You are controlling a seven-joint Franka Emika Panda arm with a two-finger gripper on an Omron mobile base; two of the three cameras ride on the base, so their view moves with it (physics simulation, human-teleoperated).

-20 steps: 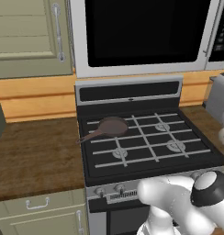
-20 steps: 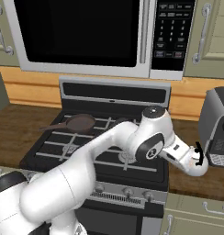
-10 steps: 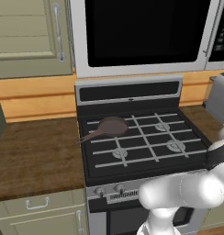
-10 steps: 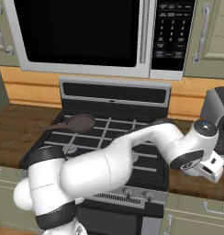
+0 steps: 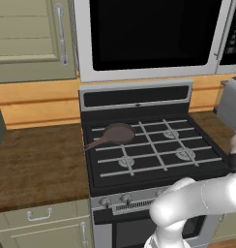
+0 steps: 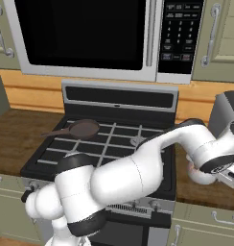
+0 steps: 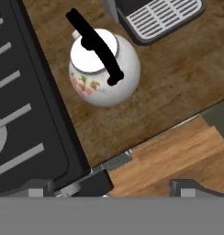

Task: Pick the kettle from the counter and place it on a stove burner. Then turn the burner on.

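The kettle is a small white pot with pink flowers and a dark arched handle. It stands upright on the dark wood counter, just right of the black cooktop. In the hand view my gripper hovers above it, offset toward the counter's front edge, open, with nothing between the widely spread tips. In the right base view my arm reaches across the stove's right side to that counter. Silver stove burners lie under pale grate bars.
A brown frying pan sits on the back left burner. A grey appliance stands on the counter right behind the kettle. A microwave hangs above the stove. Control knobs line the stove front.
My arm has swung from over the stove's front to the right, out over the right-hand counter. The pan has not moved.
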